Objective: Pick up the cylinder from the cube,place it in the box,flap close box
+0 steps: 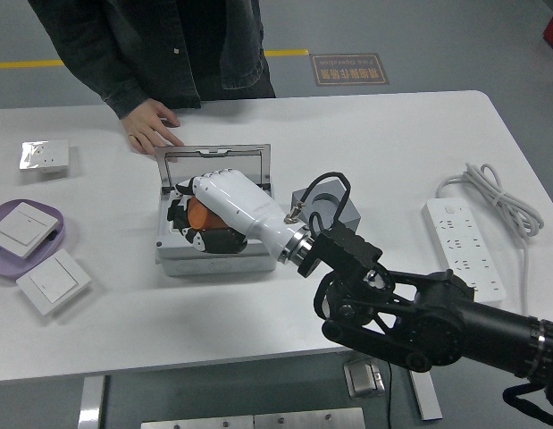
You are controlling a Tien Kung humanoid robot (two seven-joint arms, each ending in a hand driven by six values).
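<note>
My right hand (194,219), white-shelled with black fingers, reaches from the lower right over the grey box (215,259) at the table's middle. Its fingers are curled around the orange cylinder (201,214), which is held over the box's opening under the palm. The box's lid (213,162) stands open at the far side. Just right of the box is the grey cube (329,206), its round socket bare. The left arm is out of view.
A person stands at the far side with one hand (151,128) flat on the table behind the box. A purple plate (44,254) and white wall switches (51,281) lie at the left. A white power strip (464,246) with cable lies at the right.
</note>
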